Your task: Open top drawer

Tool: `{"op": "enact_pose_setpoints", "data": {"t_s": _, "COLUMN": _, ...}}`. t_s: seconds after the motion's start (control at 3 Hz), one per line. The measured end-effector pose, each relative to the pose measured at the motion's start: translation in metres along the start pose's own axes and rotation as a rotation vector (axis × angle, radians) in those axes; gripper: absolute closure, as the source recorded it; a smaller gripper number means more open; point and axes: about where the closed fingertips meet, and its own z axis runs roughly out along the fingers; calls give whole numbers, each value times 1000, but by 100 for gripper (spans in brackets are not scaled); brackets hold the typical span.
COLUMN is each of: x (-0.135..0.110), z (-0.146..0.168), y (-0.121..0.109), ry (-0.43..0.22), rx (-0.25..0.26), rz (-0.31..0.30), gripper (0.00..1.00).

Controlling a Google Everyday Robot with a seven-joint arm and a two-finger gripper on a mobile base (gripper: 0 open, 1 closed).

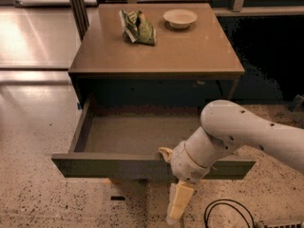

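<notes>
Camera view: the top drawer (107,166) stands pulled well out from under the front edge of the cabinet top (190,53), its shallow inside bare. The gripper (175,184) sits at the drawer's front edge, right of centre, open about the front panel, one pale finger (179,202) hanging down outside it. Near the top's back edge lie a green packet (137,26) and, towards the back right corner, a bowl (180,18).
</notes>
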Motion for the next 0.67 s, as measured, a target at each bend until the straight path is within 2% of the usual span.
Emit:
{"op": "enact_pose_setpoints", "data": {"t_s": 0.33, "x": -3, "z": 1, "y": 6, "ry": 2, "rx": -25, "rz": 4, "gripper": 0}}
{"op": "enact_pose_setpoints", "data": {"t_s": 0.67, "x": -12, "z": 6, "y": 23, "ry": 7, "rx": -92, "rz": 6, "gripper": 0}}
